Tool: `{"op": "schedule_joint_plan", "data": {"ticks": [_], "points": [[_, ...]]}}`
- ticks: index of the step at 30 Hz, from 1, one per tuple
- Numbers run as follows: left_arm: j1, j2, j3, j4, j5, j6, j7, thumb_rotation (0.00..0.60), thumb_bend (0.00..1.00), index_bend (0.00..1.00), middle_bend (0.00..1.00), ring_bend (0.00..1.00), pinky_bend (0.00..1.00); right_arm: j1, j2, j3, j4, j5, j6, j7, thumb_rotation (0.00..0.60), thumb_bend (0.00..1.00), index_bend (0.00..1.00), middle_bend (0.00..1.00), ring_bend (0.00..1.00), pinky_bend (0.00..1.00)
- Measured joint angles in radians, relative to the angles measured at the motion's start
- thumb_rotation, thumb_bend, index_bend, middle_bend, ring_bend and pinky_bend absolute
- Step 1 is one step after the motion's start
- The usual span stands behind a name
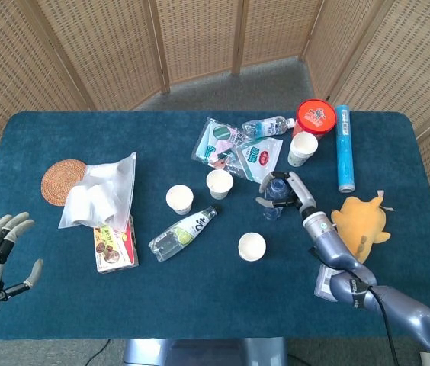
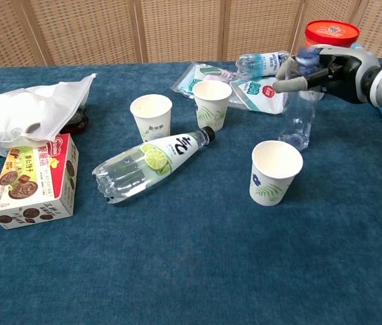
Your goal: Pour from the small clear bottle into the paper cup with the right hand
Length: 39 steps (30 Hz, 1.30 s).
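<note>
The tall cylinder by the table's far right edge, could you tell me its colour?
Blue cylinder, clearest in the head view.

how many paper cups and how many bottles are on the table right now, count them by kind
Paper cups: 4
Bottles: 3 (lime bottle, lying bottle, small clear bottle in right hand)
Total: 7

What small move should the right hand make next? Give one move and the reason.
Probably open the fingers and let go of the bottle, then move the hand away. The right hand holds the bottle near its top, roughly upright, on the table; its base rests just behind the cup's rim, not above the opening.
</note>
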<state>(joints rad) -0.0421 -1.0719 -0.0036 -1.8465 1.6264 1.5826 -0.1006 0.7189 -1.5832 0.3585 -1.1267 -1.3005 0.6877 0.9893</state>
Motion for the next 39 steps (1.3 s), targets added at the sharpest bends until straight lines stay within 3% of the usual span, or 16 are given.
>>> {"op": "schedule_joint_plan", "data": {"ticks": [12,18,23,39], "points": [[-0.003,0.0,-0.003,-0.006,0.011,0.001,0.006,0.307,0.46,0.14,0.13,0.0,0.0,0.0,0.032,-0.03,-0.007,-0.045,0.042,0.054,0.6,0.22,0.47,0.53,0.3,0.1],[-0.006,-0.003,-0.003,-0.002,0.018,0.0,0.001,0.307,0.46,0.14,0.13,0.0,0.0,-0.001,0.065,-0.04,-0.054,-0.048,0.052,0.033,0.6,0.22,0.33,0.45,0.27,0.0],[-0.007,-0.003,-0.003,0.001,0.022,0.003,-0.005,0.31,0.46,0.14,0.13,0.0,0.0,-0.003,0.098,-0.043,-0.105,-0.044,0.062,0.011,0.6,0.22,0.24,0.38,0.21,0.0],[-0.006,-0.006,-0.001,0.027,0.027,0.01,-0.043,0.305,0.46,0.13,0.12,0.0,0.0,-0.032,0.229,0.016,-0.324,0.028,0.162,-0.102,0.6,0.21,0.26,0.35,0.11,0.0]]}}
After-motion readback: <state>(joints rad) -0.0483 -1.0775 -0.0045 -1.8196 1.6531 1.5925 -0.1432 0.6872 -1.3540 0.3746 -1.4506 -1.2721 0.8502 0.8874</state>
